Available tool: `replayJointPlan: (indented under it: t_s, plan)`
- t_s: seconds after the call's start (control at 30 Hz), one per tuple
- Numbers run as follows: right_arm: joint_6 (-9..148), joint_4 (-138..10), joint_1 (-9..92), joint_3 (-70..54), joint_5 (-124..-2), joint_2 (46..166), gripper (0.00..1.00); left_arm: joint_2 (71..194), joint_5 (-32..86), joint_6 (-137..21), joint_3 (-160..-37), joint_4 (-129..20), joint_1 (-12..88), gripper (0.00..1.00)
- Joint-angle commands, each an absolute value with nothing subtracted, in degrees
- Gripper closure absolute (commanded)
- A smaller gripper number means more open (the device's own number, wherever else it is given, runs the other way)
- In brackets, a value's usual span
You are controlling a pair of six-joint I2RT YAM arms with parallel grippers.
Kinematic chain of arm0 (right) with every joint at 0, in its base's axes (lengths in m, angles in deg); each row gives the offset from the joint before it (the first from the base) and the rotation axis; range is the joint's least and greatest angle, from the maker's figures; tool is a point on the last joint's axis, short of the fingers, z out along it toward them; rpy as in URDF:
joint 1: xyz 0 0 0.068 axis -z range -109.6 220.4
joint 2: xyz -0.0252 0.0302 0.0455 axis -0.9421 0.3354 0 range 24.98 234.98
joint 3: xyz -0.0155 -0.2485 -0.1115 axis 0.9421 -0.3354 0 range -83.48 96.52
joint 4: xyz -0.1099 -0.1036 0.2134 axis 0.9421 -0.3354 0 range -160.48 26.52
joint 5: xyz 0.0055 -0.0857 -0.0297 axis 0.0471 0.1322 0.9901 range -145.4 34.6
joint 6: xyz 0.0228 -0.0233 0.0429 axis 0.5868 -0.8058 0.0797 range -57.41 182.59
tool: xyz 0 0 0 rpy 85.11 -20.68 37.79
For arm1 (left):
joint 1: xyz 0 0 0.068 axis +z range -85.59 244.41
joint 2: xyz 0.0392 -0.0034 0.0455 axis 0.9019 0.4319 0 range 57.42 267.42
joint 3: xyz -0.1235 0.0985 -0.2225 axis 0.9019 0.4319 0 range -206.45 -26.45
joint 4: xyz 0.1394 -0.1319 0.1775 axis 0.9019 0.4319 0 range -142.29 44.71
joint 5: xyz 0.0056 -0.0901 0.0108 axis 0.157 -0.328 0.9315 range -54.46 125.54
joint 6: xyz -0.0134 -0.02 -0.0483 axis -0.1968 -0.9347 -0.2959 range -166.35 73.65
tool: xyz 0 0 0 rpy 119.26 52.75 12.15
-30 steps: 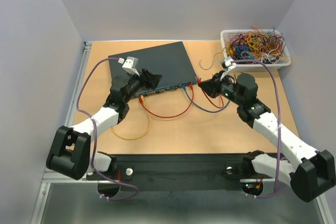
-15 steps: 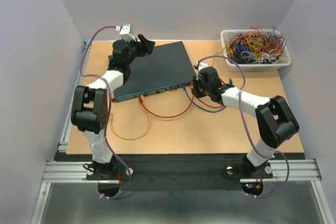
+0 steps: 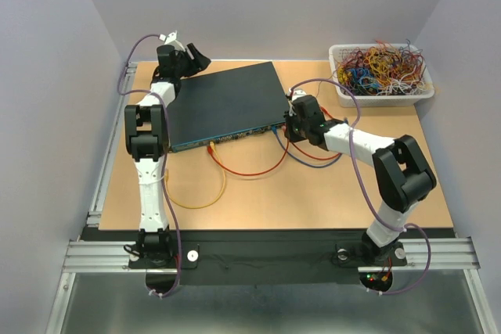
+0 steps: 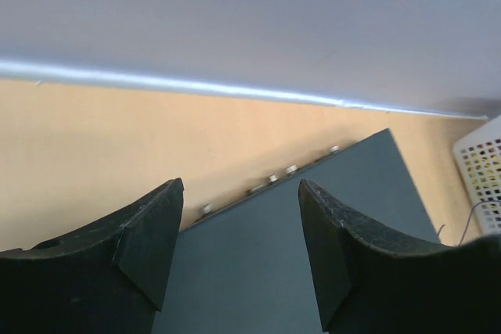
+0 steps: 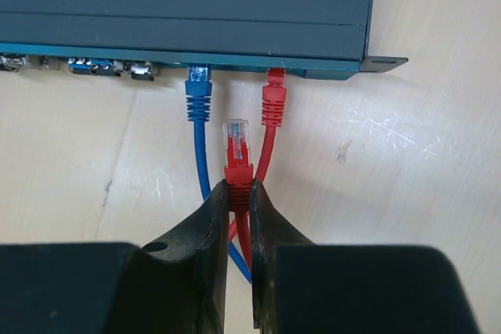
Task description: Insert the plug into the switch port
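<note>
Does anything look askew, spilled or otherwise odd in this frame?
The switch lies skewed to the table edges, and wires overflow the basket. Otherwise nothing: the right gripper pinches the red plug straight, short of the switch's front face.

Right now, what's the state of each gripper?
Left gripper: jaws open, holding nothing.
Right gripper: jaws shut on the red plug, not yet in a port.
</note>
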State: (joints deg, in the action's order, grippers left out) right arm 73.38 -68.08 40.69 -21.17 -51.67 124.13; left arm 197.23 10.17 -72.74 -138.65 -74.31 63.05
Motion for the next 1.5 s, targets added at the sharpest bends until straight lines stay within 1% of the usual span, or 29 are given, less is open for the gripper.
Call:
replayJointPlan:
  t_s: [0.0, 0.2, 0.4, 0.5, 0.63, 0.77, 1.23, 1.47]
  plan:
    - [73.23, -70.06, 40.69, -16.07, -49.07, 126.48, 1.0, 194.87, 8.55, -72.28, -144.39, -69.71, 63.97, 0.28]
    - [73.23, -71.21, 40.61, -13.43, -49.42, 129.74, 0.99, 197.51, 7.85, -71.22, -147.3, -66.0, 63.97, 0.28]
    - [73.4, -72.0, 40.61, -11.15, -45.65, 132.73, 0.99, 199.27, 6.18, -72.01, -147.12, -66.44, 63.97, 0.28]
    - [73.23, -72.18, 40.69, -10.18, -44.5, 133.96, 0.99, 198.92, 5.57, -72.89, -145.54, -68.54, 63.97, 0.28]
    - [73.31, -72.18, 40.69, -8.95, -42.4, 135.36, 1.0, 196.91, 4.42, -74.12, -139.85, -72.84, 63.97, 0.28]
    - [73.31, -72.18, 40.69, -7.98, -41.25, 135.98, 0.99, 196.11, 4.77, -74.03, -136.76, -74.88, 63.97, 0.28]
    - [74.1, -72.09, 40.78, -7.19, -35.54, 135.72, 1.0, 197.17, 4.42, -74.65, -134.82, -76.81, 63.97, 0.28]
    - [74.72, -71.56, 40.69, -6.31, -37.99, 135.81, 1.0, 197.34, 4.25, -74.91, -134.2, -77.43, 63.97, 0.28]
